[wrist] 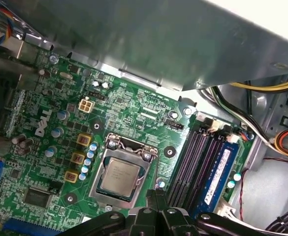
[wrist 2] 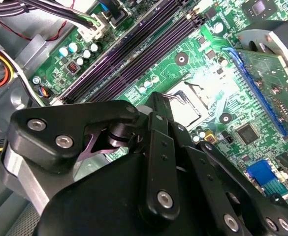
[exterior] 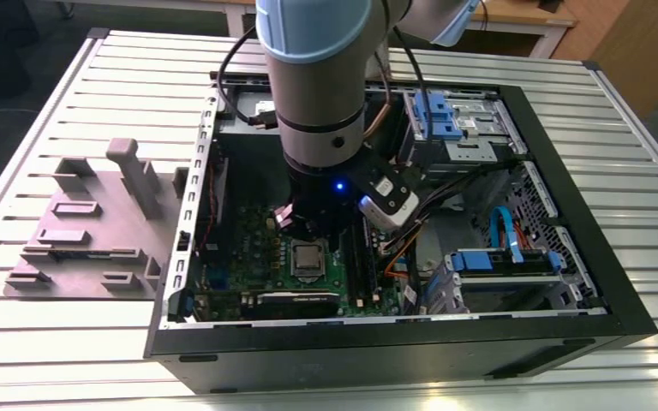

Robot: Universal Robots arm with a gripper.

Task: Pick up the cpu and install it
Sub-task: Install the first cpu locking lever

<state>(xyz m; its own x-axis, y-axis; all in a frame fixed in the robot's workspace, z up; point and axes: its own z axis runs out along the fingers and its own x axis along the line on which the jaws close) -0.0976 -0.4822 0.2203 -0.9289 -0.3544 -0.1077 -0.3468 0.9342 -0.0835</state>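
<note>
The cpu (wrist: 118, 176), a small silvery square chip, lies flat in the metal-framed socket (wrist: 100, 192) on the green motherboard (wrist: 134, 110). In the exterior view the cpu (exterior: 306, 253) sits near the middle of the board, inside the open computer case. My gripper (exterior: 306, 231) hangs just above it, beside the socket's edge. In the first wrist view the gripper (wrist: 156, 195) has its dark fingers drawn together, shut with nothing between them. In the second wrist view the gripper (wrist 2: 156, 105) covers much of the socket (wrist 2: 193, 101), which is washed out by glare.
Grey metal case walls (exterior: 397, 342) stand beside the board. Memory slots (wrist: 203, 162) run beside the socket, and cable bundles (wrist: 262, 93) lie beyond them. Metal drive bays (exterior: 500, 265) with blue latches stand in the case's right part in the exterior view. A grey fixture block (exterior: 89, 227) stands on the slatted table outside the case.
</note>
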